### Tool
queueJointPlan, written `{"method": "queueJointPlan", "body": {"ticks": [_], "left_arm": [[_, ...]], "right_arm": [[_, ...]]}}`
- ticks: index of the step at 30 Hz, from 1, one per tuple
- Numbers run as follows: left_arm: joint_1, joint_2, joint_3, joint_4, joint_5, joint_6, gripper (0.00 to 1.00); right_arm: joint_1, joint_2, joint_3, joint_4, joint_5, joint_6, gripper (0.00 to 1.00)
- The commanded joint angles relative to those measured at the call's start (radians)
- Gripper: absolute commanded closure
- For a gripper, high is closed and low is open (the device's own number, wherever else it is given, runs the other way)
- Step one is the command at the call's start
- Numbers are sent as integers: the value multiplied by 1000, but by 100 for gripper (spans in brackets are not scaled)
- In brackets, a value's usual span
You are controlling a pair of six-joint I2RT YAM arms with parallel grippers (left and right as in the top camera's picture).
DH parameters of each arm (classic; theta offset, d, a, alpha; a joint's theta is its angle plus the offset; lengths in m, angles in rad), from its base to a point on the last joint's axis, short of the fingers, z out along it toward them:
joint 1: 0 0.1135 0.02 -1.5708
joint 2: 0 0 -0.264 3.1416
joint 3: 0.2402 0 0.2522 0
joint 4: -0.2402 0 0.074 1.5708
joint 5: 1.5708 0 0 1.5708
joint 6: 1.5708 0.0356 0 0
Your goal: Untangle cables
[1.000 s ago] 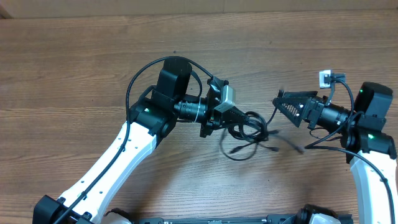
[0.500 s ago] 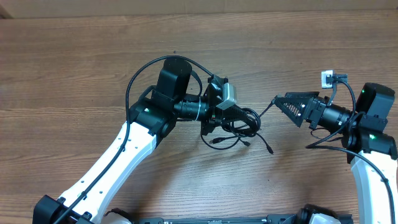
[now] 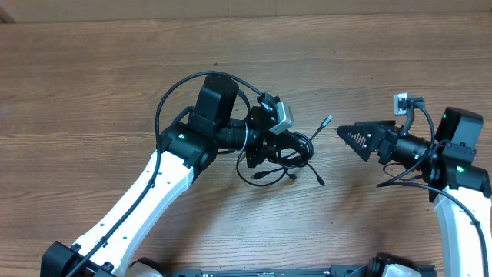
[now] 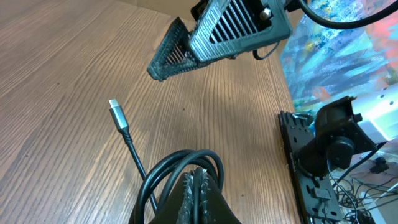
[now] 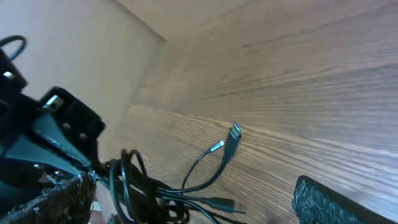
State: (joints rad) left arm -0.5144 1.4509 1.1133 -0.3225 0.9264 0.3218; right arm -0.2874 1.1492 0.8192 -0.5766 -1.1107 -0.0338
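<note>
Overhead view: cables [image 3: 286,159] bunched tighter than a second ago, drawn leftward with left gripper [image 3: 292,146], near worktop [image 3: 92,77] centre. One plug [image 3: 327,120] now sticks out toward right gripper [image 3: 346,135].
Left wrist: left fingers [image 4: 198,190] pinched shut on black loop [image 4: 180,163]; silvery plug [image 4: 115,109] sticks out in the air.
Right wrist: right fingers [image 5: 329,202] spread wide, empty; thin black cords [image 5: 155,193] tangled in several loops.

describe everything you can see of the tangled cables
The cables are thin, black and flexible, bunched in tangled loops pinched in the shut left gripper. Several loose ends stick out; one silvery plug points toward the open right gripper, not touching it.
</note>
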Motion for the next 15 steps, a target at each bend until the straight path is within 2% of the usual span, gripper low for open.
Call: {"method": "queueJointPlan", "body": {"ticks": [1,4,9,15], "left_arm": [[4,-26,17,5,-2,11,96],[4,-26,17,2,-2,11,96],[4,-26,17,2,-2,6,96],[3,-26,17,5,-2,-55,96]], "right_arm": [[-5,-15,13,-17,38,-28,0],[-1,-15,13,-49,34,-108,0],[32,-15,13,-186,-36,-382,4],[97,-15,13,-192,-149,-492,4]]}}
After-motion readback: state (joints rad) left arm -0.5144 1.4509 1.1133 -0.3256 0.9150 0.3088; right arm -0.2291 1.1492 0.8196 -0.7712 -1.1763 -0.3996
